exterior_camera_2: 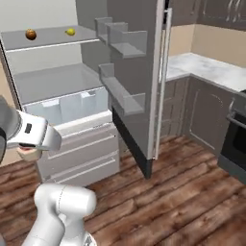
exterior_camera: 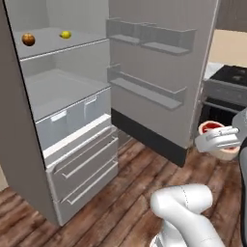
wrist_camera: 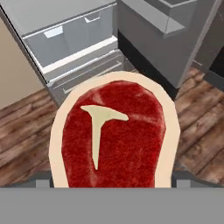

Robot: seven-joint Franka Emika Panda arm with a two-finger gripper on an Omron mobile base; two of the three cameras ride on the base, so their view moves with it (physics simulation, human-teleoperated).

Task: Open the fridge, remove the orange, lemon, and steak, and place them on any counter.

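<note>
The fridge point(exterior_camera: 29, 144) stands open, its door point(exterior_camera: 154, 72) swung wide to the right. On its upper shelf lie the orange point(exterior_camera: 28, 39) point(exterior_camera_2: 30, 34) and, to its right, the lemon point(exterior_camera: 65, 34) point(exterior_camera_2: 70, 31). The steak point(wrist_camera: 114, 135), red with a pale fat rim, sits up close in the hand view, between the two dark fingertips point(wrist_camera: 42, 180). My gripper point(exterior_camera: 217, 140) point(exterior_camera_2: 30, 149) is shut on the steak point(exterior_camera: 212, 128) point(exterior_camera_2: 29, 153) in the air over the wooden floor, away from the shelves. The white marble counter point(exterior_camera_2: 206, 67) runs along the right wall.
A dark stove point(exterior_camera: 226, 82) stands beyond the open door, and an oven front point(exterior_camera_2: 238, 134) shows at the far right. Door racks point(exterior_camera_2: 122, 48) jut from the inside of the door. Fridge drawers point(exterior_camera: 84, 164) are shut. Open wooden floor point(exterior_camera_2: 182, 192) lies ahead.
</note>
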